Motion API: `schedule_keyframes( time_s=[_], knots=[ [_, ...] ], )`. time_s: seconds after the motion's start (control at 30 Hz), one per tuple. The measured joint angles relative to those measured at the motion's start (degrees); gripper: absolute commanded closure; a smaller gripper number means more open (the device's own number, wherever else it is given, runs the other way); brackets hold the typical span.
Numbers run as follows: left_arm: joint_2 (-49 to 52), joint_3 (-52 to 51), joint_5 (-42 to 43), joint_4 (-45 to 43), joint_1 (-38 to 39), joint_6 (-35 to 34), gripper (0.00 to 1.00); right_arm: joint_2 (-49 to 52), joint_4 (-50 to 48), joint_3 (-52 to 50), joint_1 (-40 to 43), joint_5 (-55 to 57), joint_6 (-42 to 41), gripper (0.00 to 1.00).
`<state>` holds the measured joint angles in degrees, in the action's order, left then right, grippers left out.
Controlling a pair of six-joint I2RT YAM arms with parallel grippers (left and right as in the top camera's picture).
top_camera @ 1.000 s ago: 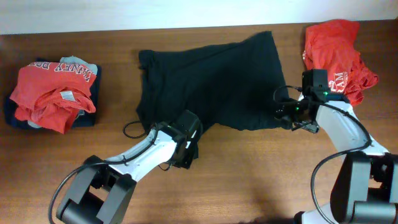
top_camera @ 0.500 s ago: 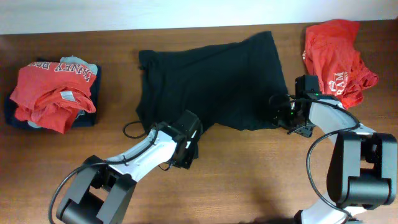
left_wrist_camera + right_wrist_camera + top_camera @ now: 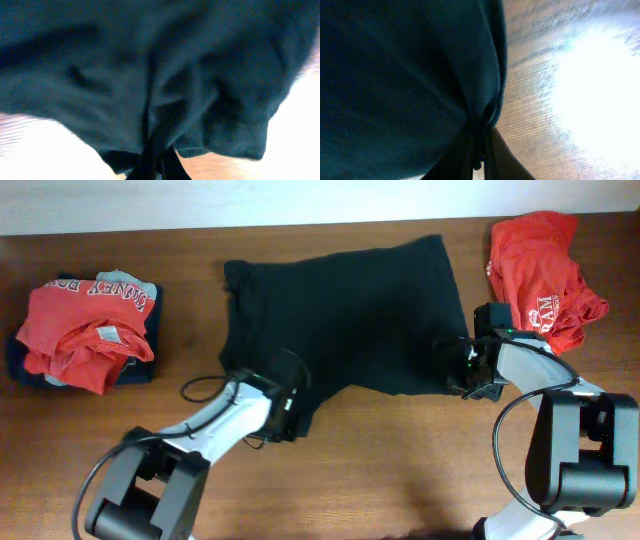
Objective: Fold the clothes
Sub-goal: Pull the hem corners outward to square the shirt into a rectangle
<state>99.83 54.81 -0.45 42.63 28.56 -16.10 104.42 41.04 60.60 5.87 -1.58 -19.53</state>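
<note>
Brown wooden table, white wall along far edge, bright glare

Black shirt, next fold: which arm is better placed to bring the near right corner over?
Right. The right tool is shut on the black shirt at its near right corner; the left tool grips the near left hem.

The overhead camera looked straight down on the whole wooden table, from far enough to show both arms. Each wrist camera sat very close to the black T-shirt, which filled only part of its view. The left faced the shirt's lower left hem and the right its lower right corner. The overhead view showed both spots.
</note>
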Motion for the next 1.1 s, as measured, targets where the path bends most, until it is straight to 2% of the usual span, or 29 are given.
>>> schedule_keyframes(
  time_s=[0.2,0.37,0.67,0.97,1.1],
  knots=[
    [0.09,1.92,-1.92,2.89,-5.81,-0.22,0.99,-0.7,6.27,0.35,0.0,-0.52,-0.17,0.96],
    [-1.86,5.14,-4.2,5.86,-6.93,-0.39,0.99,-6.1,11.72,0.48,0.0,-1.11,-0.15,0.96],
    [-12.26,6.34,-5.44,11.47,-6.86,-1.09,0.99,-16.48,20.33,1.07,0.0,-4.11,1.55,0.96],
    [-26.84,6.43,-7.69,13.09,-6.86,-3.45,0.99,-21.42,25.07,1.09,0.0,-6.34,3.13,0.96],
    [-30.18,6.54,-8.0,12.68,-6.86,-4.15,0.99,-22.29,25.35,1.09,0.0,-6.75,3.69,0.96]
  ],
)
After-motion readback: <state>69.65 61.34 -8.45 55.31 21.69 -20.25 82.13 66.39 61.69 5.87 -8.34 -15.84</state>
